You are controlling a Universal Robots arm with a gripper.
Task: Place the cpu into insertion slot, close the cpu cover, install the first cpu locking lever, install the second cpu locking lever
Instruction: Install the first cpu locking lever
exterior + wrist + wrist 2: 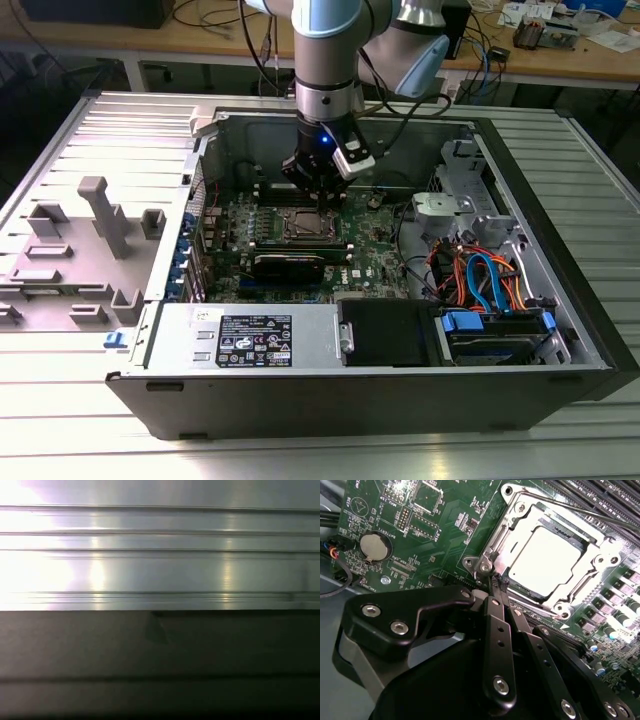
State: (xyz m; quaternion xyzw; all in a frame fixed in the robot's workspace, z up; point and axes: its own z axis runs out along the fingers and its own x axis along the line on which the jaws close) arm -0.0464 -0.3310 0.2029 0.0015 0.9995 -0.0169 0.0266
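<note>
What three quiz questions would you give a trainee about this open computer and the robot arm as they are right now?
1. True or false: the cpu lies in the insertion slot.
2. Pick one. The cpu cover is: A) standing upright, B) lying down around the cpu, C) off the board on the table.
3. Fill the gap: in the second wrist view, the gripper is closest to one ___ of the cpu cover.

Key: 1 true; 2 B; 3 corner.
</note>
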